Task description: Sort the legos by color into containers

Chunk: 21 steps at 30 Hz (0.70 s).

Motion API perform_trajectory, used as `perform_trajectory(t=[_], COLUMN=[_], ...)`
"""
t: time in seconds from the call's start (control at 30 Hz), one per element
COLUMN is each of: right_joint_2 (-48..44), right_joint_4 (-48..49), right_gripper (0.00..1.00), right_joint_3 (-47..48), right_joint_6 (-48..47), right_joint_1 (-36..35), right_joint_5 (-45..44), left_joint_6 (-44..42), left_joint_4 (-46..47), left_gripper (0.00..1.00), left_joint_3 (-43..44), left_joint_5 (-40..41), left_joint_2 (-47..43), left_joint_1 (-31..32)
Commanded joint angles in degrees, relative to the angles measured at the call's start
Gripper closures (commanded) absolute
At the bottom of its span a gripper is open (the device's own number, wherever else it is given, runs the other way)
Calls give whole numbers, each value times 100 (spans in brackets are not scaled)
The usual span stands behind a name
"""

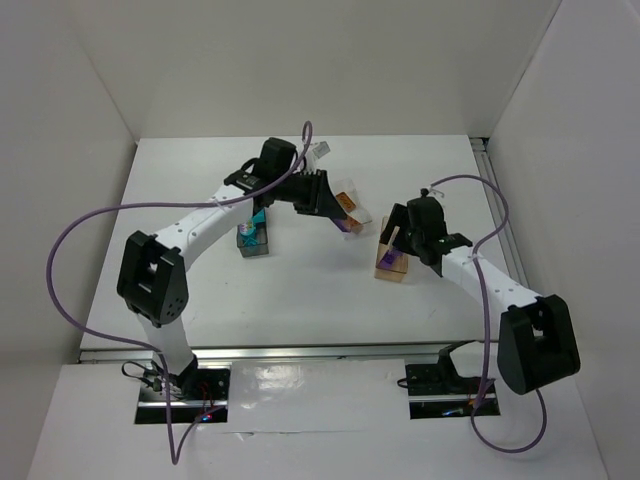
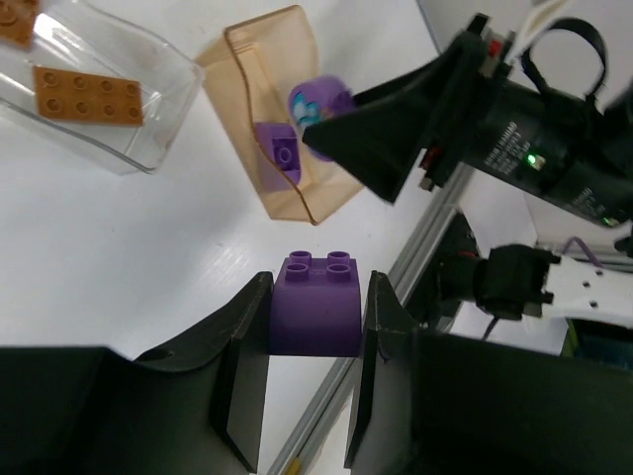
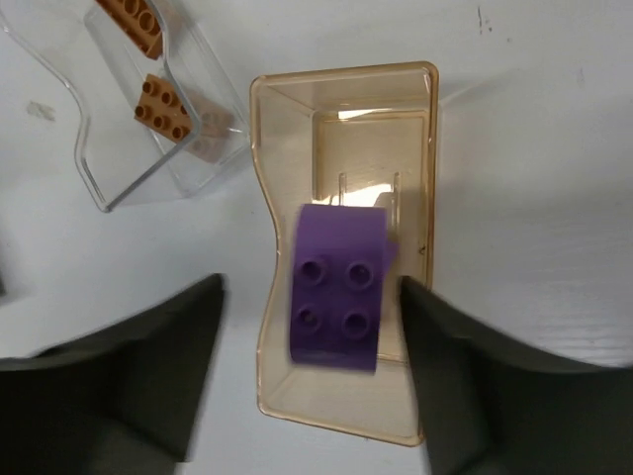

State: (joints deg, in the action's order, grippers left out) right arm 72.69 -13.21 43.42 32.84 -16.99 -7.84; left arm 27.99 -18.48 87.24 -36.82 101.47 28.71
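My left gripper (image 2: 318, 289) is shut on a purple lego (image 2: 316, 319), held above the table near the clear container (image 1: 346, 196). My right gripper (image 3: 310, 307) stands open over the tan container (image 3: 415, 148). A second purple lego (image 3: 339, 297) lies free between its spread fingers, inside the container's outline. Orange-brown legos (image 3: 158, 107) lie in the clear container (image 3: 89, 168). A cyan lego (image 1: 257, 217) sits at the dark grey container (image 1: 254, 243) on the left.
The tan container (image 1: 391, 264) and the clear container stand close together mid-table, with both grippers crowded around them. The table's right rail (image 1: 486, 190) runs along the edge beyond the right arm.
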Motion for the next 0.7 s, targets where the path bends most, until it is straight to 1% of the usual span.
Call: perform_trajectory(t=[0.0, 0.03, 0.1, 0.2, 0.23, 0.3, 0.33, 0.4, 0.47, 0.53, 0.57, 0.6, 0.63, 0.67], right_joint_2=[70, 131, 71, -315, -456, -851, -983, -1370, -1747, -1976, -2091, -2309, -2416, -2513], right_joint_4=[179, 118, -49, -234, -313, -480, -733, -1024, -1446, -1788, -1877, -1939, -1992, -2044], right_gripper=[12, 9, 5, 5, 5, 4, 3, 0, 0, 0, 0, 0, 0, 0], right_joint_3=[140, 280, 343, 475, 475, 475, 475, 475, 422, 352, 351, 282, 212, 211], right_joint_6=[-199, -199, -261, -322, -322, -112, -24, 326, 573, 864, 925, 926, 987, 987], right_joint_1=[-32, 20, 21, 21, 99, 179, 240, 240, 293, 293, 293, 345, 346, 398], right_joint_5=[-254, -254, -376, -841, -938, -1333, -1726, -2185, -2737, -2977, -3117, -3119, -3180, -3180], left_joint_6=[401, 400, 287, 234, 233, 233, 312, 365, 427, 549, 550, 550, 550, 550], left_joint_4=[-129, -130, -209, -366, -523, -578, -578, -578, -647, -754, -849, -850, -998, -1000], left_gripper=[100, 100, 100, 100, 100, 100, 100, 100, 100, 100, 100, 98, 80, 68], left_joint_3=[372, 433, 434, 811, 1099, 1347, 1592, 1891, 2383, 2752, 3085, 3227, 3359, 3543], left_joint_5=[676, 754, 886, 1088, 1167, 1405, 1458, 1685, 1870, 1933, 1933, 1933, 1933, 1933], left_joint_2=[189, 258, 259, 547, 654, 873, 1109, 1374, 1822, 2147, 2445, 2569, 2684, 2781], left_joint_1=[134, 135, 196, 407, 564, 714, 872, 1013, 1137, 1198, 1251, 1312, 1313, 1382])
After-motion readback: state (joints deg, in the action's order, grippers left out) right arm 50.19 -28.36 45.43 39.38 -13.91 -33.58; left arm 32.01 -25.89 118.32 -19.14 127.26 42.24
